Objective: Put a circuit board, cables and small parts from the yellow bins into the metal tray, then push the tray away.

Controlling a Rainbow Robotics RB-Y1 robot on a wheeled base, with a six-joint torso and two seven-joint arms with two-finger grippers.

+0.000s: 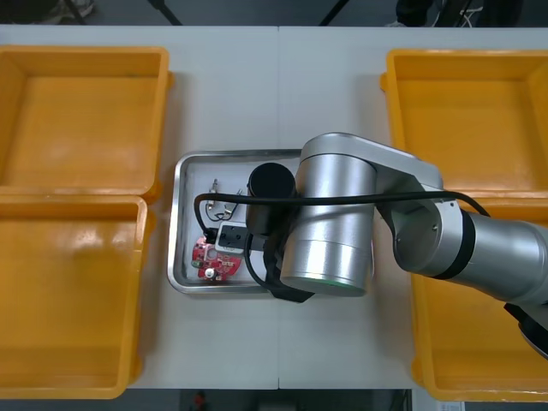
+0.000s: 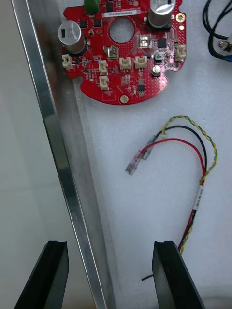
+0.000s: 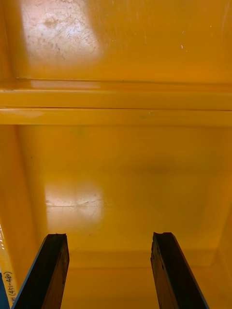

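R claw [image 2: 111,246] spread wide, straddling metal tray [image 2: 53,145] rim; L claw [image 3: 110,237] spread over yellow bin [image 3: 121,183].

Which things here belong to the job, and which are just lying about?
Job: metal tray; red circuit board and red and yellow cable in it; yellow bins; right pincer, open astride the tray's rim; left pincer, open over a bin.
Lying about: just the table underneath.
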